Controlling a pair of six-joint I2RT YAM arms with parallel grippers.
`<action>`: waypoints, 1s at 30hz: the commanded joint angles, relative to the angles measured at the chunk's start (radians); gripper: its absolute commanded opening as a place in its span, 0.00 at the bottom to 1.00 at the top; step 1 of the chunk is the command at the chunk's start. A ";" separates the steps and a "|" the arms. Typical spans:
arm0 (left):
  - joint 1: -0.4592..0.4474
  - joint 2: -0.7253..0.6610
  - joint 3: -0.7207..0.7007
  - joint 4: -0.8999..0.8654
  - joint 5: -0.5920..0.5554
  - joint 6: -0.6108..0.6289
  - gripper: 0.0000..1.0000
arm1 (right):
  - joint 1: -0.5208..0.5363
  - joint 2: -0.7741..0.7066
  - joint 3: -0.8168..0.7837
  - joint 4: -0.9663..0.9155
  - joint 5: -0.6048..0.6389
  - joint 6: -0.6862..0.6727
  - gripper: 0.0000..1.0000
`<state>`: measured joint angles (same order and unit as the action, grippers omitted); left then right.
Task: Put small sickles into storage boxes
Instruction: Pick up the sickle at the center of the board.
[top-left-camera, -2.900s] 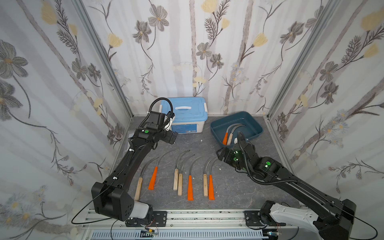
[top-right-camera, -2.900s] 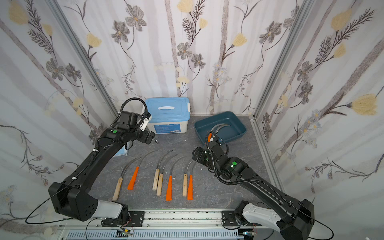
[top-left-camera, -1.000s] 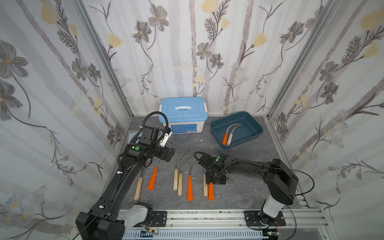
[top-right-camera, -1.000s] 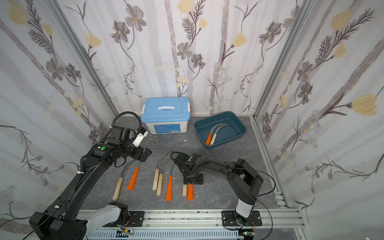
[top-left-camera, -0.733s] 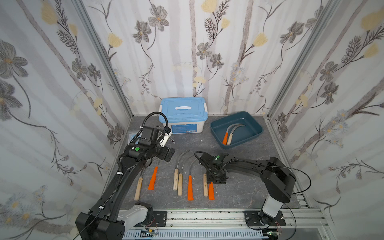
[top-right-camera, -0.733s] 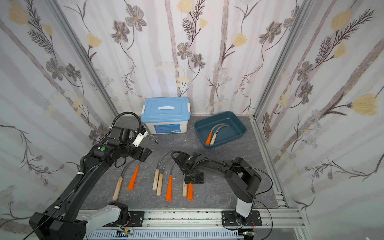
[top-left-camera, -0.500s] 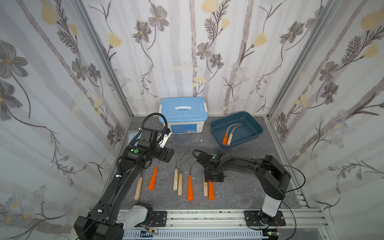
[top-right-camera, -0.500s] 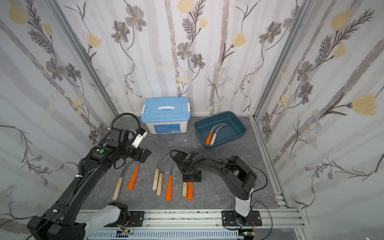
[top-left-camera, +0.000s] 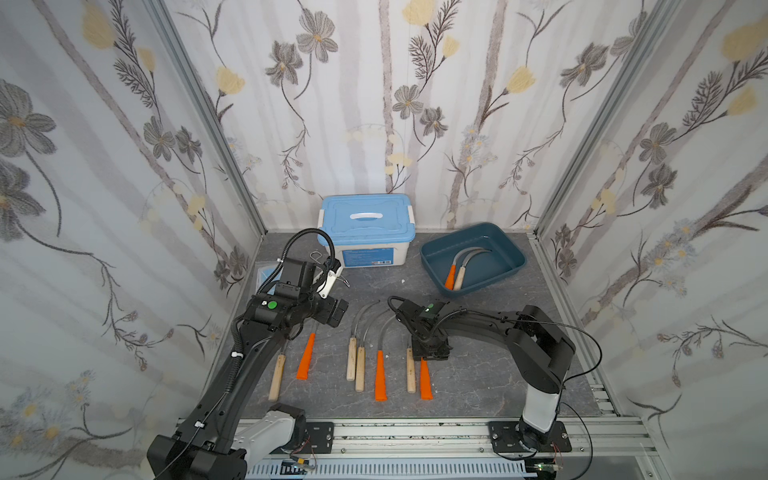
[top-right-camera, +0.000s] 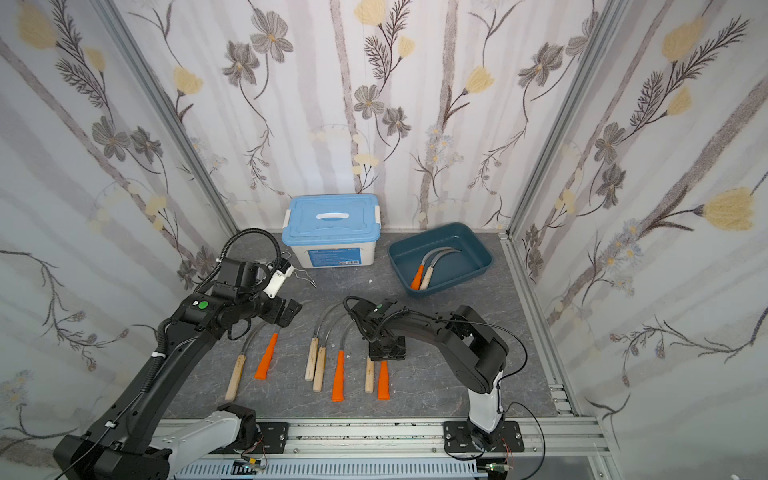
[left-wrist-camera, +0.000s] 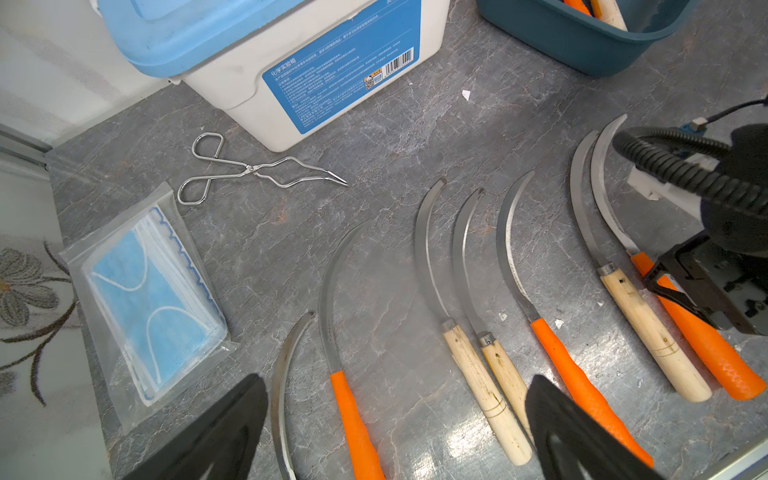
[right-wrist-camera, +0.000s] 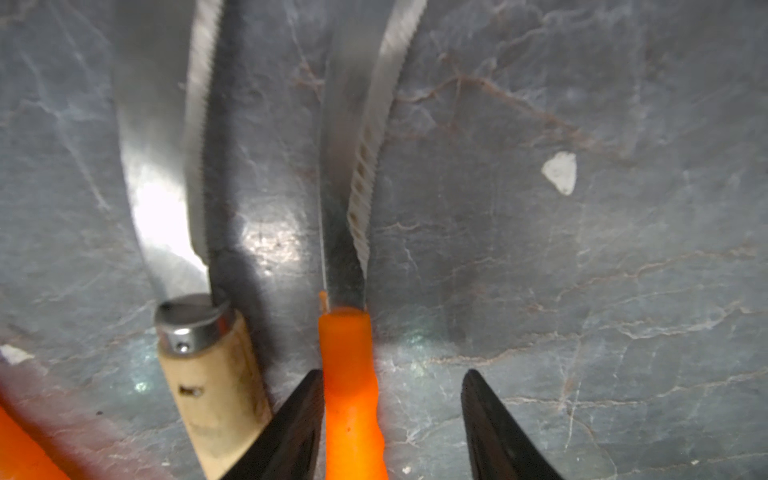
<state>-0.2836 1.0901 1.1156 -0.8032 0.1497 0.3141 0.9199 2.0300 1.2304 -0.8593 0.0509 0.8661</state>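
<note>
Two small sickles, one orange-handled (top-left-camera: 450, 280) and one wooden-handled (top-left-camera: 459, 278), lie side by side inside the teal storage tray (top-left-camera: 486, 284), their blades curving toward its far wall. Seven more lie in a row on the grey table (top-left-camera: 478, 374), nearer the arms' bases than the tray, handles toward the bases and blades curving away. The sickle at the end of the row closest to the tray has an orange handle (right-wrist-camera: 349, 374), and the right gripper (right-wrist-camera: 390, 374) is down over it. Its jaws are partly open and straddle the top of the handle: one finger (right-wrist-camera: 299, 415) touches the handle's side, and a clear gap remains between the handle and the other finger, so the sickle is not clamped. A wooden-handled sickle (right-wrist-camera: 212, 365) lies just beside it on the side away from the tray. The left gripper (left-wrist-camera: 397, 378) hangs above the part of the row farthest from the tray, jaws spread wide and holding nothing. Beside the tray along the back wall stands a white box with a light blue lid (top-left-camera: 365, 224). Beyond that box from the tray, wire tongs (left-wrist-camera: 249, 168) and a clear bag of blue face masks (left-wrist-camera: 153, 291) lie on the table.
</note>
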 joint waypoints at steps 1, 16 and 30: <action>0.001 0.000 0.000 0.017 0.002 -0.006 1.00 | -0.006 0.012 0.013 -0.006 0.028 -0.015 0.58; 0.001 0.010 0.017 0.013 -0.002 0.056 1.00 | -0.006 0.059 0.031 0.014 0.019 -0.025 0.52; 0.000 0.034 0.026 0.027 0.014 0.048 1.00 | 0.000 0.040 -0.024 0.070 -0.016 0.012 0.48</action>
<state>-0.2832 1.1229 1.1339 -0.7959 0.1509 0.3592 0.9173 2.0583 1.2247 -0.8268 0.0460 0.8520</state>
